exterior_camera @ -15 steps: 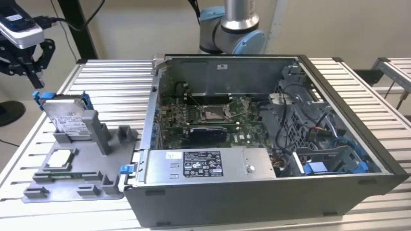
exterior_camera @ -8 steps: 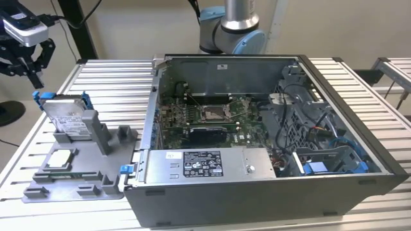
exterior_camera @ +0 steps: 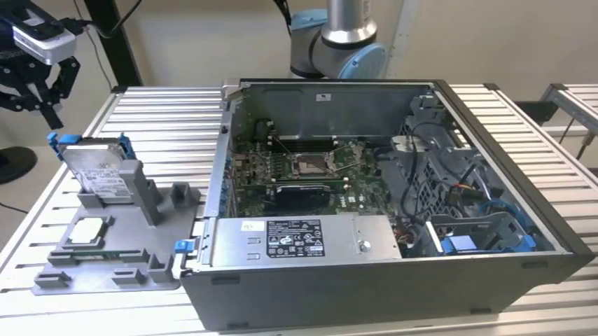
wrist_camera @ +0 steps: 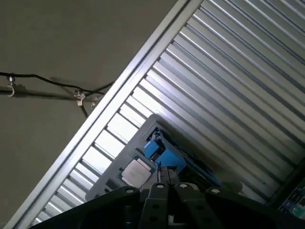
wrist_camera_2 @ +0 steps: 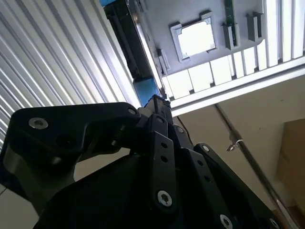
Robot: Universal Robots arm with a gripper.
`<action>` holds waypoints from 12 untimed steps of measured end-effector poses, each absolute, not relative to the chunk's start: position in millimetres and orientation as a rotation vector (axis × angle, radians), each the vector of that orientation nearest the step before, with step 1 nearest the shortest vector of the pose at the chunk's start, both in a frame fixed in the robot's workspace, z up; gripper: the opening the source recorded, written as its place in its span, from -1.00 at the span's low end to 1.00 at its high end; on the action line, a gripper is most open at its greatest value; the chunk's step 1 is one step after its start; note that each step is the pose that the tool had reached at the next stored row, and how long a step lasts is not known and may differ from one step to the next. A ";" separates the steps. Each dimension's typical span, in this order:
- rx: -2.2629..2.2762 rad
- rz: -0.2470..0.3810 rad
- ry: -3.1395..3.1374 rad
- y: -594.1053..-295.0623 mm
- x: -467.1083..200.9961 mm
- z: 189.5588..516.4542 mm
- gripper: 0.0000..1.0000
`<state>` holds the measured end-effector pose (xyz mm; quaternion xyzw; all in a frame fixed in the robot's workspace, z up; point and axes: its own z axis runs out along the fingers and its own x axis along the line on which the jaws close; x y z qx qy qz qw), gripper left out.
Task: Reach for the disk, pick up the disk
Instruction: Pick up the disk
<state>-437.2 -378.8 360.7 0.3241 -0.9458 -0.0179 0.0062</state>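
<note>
**End effector [exterior_camera: 38, 105] closed above the racked disk [exterior_camera: 96, 168]**

The disk stands on edge in a slot of the grey fixture [exterior_camera: 112, 252], on the bench [exterior_camera: 159, 119] at the exterior view's left, beside the open case [exterior_camera: 374, 280]. It seems racked this way to offer its top edge, with the blue bracket uppermost. The end effector hangs above it, well apart, fingers closed and empty. The disk's white label carries print too small to read.

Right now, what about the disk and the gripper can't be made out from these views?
1. Lower part of the disk: in the exterior view it is sunk behind the posts of the grey fixture.
2. The disk's label: the first wrist view sees it edge-on, with the blue bracket toward the camera.
3. One side of the closed gripper: cut off by the exterior view's left edge.
</note>
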 end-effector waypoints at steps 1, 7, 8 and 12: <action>1.035 -0.056 -2.952 -378.8 -437.2 360.7 -1.00; 1.167 -0.055 -2.901 -378.8 -437.2 360.7 -1.00; 1.187 -0.055 -2.893 -378.8 -437.2 360.7 -1.00; 1.262 -0.054 -2.861 -378.8 -437.2 360.7 -1.00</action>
